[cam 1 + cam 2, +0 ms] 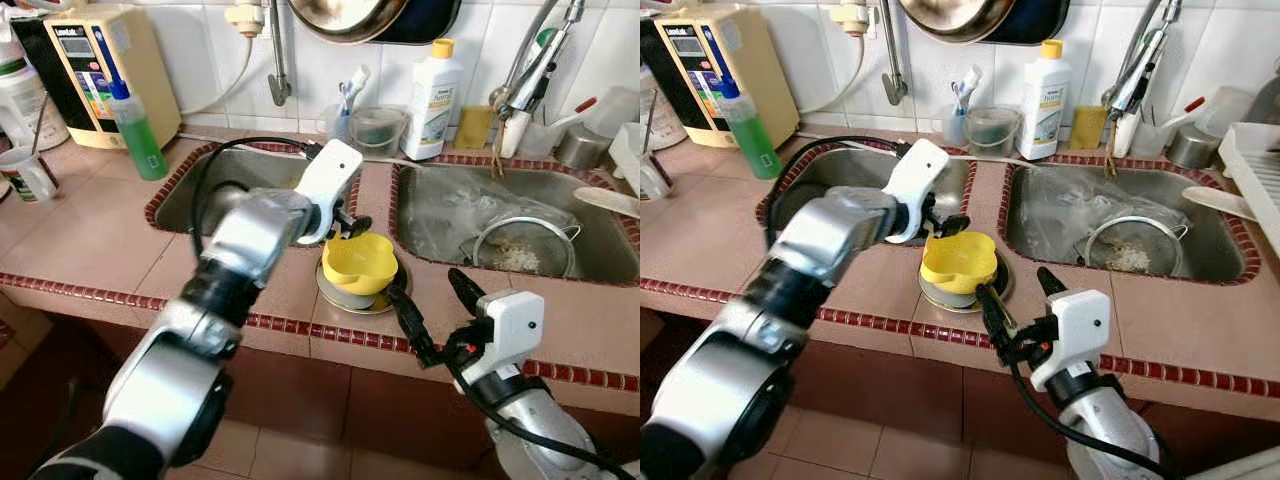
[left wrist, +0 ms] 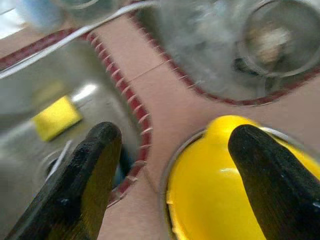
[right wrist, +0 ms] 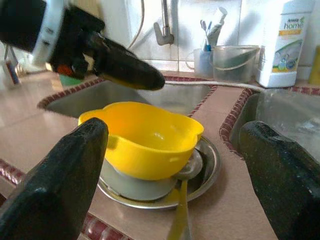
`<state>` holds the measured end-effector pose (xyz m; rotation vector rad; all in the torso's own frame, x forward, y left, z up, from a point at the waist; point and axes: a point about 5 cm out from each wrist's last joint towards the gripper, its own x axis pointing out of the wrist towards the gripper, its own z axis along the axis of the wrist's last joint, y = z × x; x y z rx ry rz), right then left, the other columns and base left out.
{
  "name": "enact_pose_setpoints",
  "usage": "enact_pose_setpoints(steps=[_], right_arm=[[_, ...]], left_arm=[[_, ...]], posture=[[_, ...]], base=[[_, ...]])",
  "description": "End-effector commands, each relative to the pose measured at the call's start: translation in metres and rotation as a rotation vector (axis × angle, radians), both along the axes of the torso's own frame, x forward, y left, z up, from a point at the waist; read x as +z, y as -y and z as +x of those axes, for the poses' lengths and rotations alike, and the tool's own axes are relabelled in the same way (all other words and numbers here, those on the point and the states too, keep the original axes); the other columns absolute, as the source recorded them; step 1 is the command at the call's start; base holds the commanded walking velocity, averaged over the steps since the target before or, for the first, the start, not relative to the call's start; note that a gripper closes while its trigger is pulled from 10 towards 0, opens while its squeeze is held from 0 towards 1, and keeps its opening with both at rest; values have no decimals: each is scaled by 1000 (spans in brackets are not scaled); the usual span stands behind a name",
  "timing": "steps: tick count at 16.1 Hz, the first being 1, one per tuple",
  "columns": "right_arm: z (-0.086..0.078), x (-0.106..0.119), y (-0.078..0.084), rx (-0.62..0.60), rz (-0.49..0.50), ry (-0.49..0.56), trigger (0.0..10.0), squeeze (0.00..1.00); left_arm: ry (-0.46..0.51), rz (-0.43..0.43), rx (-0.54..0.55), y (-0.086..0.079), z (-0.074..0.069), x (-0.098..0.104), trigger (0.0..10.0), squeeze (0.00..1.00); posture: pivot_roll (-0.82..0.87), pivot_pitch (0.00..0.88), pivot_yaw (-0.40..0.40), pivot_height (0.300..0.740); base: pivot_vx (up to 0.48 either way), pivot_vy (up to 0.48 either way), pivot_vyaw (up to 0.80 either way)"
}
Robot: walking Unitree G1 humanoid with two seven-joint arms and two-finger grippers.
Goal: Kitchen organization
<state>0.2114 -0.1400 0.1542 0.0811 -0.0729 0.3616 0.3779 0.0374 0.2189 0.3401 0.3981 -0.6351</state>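
Yellow bowl (image 1: 360,262) sits in a metal plate (image 1: 340,295) on the tiled desk (image 1: 90,240), on the strip between the two sinks, near the front edge. Left hand (image 1: 352,226) hovers just over the bowl's back rim, fingers (image 2: 85,175) spread apart, holding nothing. Right hand (image 1: 432,315) is low at the desk's front edge just beside the plate, fingers (image 3: 55,185) wide apart, empty, pointing at the bowl. A spoon (image 3: 182,200) lies in the plate under the bowl. Left sink (image 1: 230,180) has a yellow sponge (image 2: 56,117); right sink (image 1: 450,205) has a strainer (image 1: 525,245). Green bottle (image 1: 135,125) and white bottle (image 1: 432,95) stand at the back.
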Motion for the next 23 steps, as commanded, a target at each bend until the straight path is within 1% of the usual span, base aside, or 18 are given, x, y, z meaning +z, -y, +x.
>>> enact_pose_setpoints(steps=[1, 2, 3, 5, 7, 10, 12, 15, 19, 23], right_arm=[[-1, 7, -5, 25, 11, 23, 10000, 0], [-2, 8, -7, 31, 14, 23, 10000, 0], [-2, 9, -9, 36, 21, 23, 10000, 0], [-4, 10, -11, 34, 29, 22, 10000, 0], [-6, 10, -11, 32, 37, 18, 10000, 0], [-9, 7, -9, 35, 26, 2, 10000, 0], [-10, 6, -9, 32, 22, 0, 10000, 0], [-11, 6, -12, 23, 25, 0, 10000, 0], [-11, 4, -15, 12, 34, -1, 10000, 0], [-12, 3, -16, 0, 38, -1, 10000, 0]], left_arm=[[10, 23, 30, -2, 3, 3, 10000, 0], [8, 30, 41, -2, 4, 3, 10000, 0], [-4, 54, 79, -2, 8, -2, 10000, 0], [-15, 85, 102, -3, 10, -6, 10000, 0], [-29, 100, 94, -4, 11, -8, 10000, 0], [-47, 145, 94, -12, 13, -14, 10000, 0], [-66, 155, 95, -15, 13, -16, 10000, 0], [-70, 191, 83, -24, 15, -19, 10000, 0], [-96, 203, 32, -27, 14, -22, 10000, 0], [-135, 174, -25, -27, 12, -21, 10000, 0]], posture=[[-226, 1, 96, 740], [-232, 0, 103, 740], [-240, 0, 111, 740], [-244, 0, 118, 740], [-244, 0, 126, 740], [-243, 0, 140, 740], [-244, 0, 147, 740], [-244, 0, 168, 740], [-241, 3, 186, 740], [-237, 10, 200, 740]], base=[[0, 0, 0], [0, 0, 0], [0, 0, 0], [0, 0, 0], [0, 0, 0], [0, 0, 0], [0, 0, 0], [0, 0, 0], [0, 0, 0], [0, 0, 0]])
